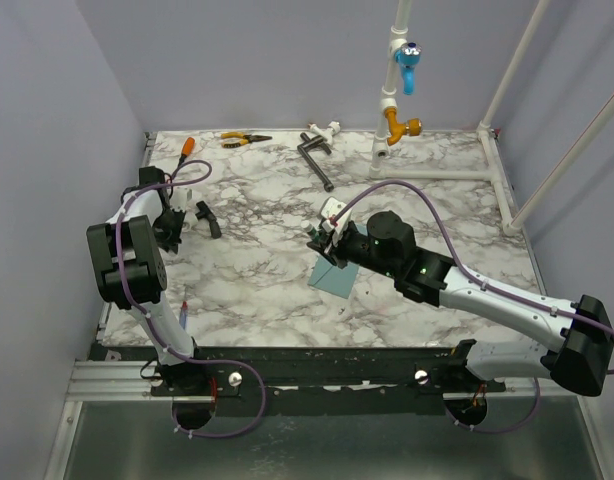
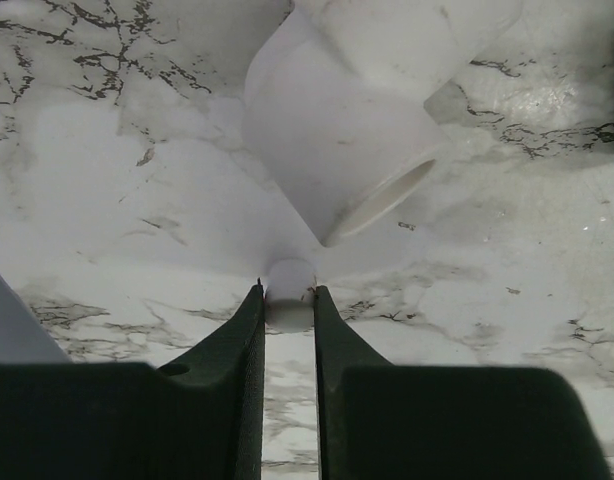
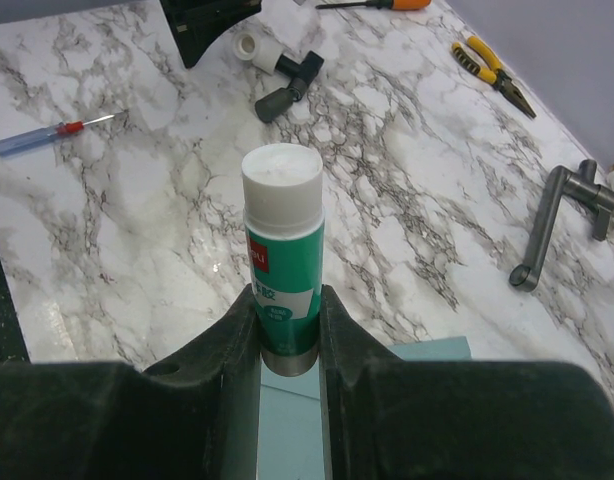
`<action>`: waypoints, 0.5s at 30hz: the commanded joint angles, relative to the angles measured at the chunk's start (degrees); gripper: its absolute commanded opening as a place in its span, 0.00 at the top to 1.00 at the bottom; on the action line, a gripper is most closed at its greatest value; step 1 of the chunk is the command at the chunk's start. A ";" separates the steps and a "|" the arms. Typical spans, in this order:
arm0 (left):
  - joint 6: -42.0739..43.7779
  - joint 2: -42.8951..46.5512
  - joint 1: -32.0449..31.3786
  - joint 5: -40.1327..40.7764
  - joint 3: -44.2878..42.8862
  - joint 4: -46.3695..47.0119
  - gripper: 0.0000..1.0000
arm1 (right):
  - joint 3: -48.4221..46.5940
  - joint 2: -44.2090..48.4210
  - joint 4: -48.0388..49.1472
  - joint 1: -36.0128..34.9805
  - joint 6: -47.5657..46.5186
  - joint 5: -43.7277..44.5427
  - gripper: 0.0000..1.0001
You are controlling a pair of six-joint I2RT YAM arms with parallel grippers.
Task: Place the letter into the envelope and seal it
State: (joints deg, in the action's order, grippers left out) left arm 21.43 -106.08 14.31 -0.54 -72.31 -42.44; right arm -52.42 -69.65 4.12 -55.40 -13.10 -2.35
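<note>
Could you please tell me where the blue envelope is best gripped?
Probably its bare left corner, approached low from the left: the envelope seems to lie flat on the table, and the right gripper, holding the glue stick, covers its other end.

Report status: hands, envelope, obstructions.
Left hand shut on white cap. Right hand shut on glue stick, above envelope. Letter not in view. Pliers, crank handle lie apart from envelope.

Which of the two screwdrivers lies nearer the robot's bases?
The blue-handled screwdriver, lying at the near left edge. The orange-handled screwdriver lies far back on the left.
</note>
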 commanded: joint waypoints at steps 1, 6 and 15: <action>0.51 -0.22 0.46 0.58 -0.81 0.51 1.00 | 0.21 -0.14 -0.23 -0.15 -0.93 0.84 0.99; 1.22 7.86 0.47 -5.99 -0.48 -2.50 1.00 | 0.52 1.07 -1.57 -0.15 -2.91 -6.21 0.99; 5.92 36.58 -4.23 -35.48 -7.26 -19.98 1.00 | -5.36 -3.40 -9.84 -0.15 -6.24 -29.72 0.99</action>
State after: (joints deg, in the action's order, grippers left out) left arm 23.70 -82.28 13.74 -16.82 -75.16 -51.86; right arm -53.30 -69.69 0.25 -55.40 -17.30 -19.97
